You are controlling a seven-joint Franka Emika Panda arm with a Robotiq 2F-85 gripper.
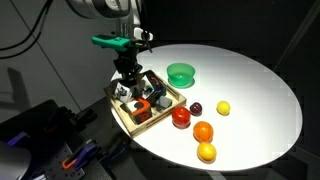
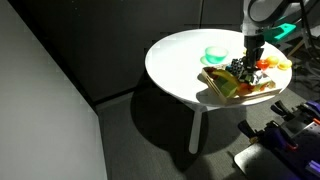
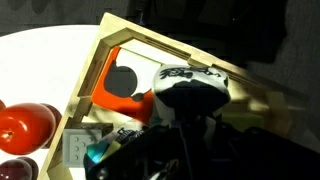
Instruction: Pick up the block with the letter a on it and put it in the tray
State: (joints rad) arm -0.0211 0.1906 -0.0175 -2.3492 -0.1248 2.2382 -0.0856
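My gripper (image 1: 127, 82) hangs low over the light-wood tray (image 1: 128, 122), at its far corner; it also shows in the other exterior view (image 2: 248, 66). In the wrist view a white block with black markings (image 3: 190, 86) sits right at my dark fingertips (image 3: 186, 118), inside the tray's rim (image 3: 160, 47). The fingers are empty and starting to open above this block, which I take for the block with the letter a; the letter itself is not readable. The tray (image 2: 222, 92) also holds an orange piece with a black spot (image 3: 122, 82) and a grey block (image 3: 76, 148).
A round green bowl (image 1: 181, 73) stands behind the tray on the round white table (image 1: 250, 90). A red tomato (image 1: 181, 117), an orange (image 1: 203, 131), two yellow fruits (image 1: 206, 152) and a dark plum (image 1: 197, 108) lie beside the tray. The table edge is close by.
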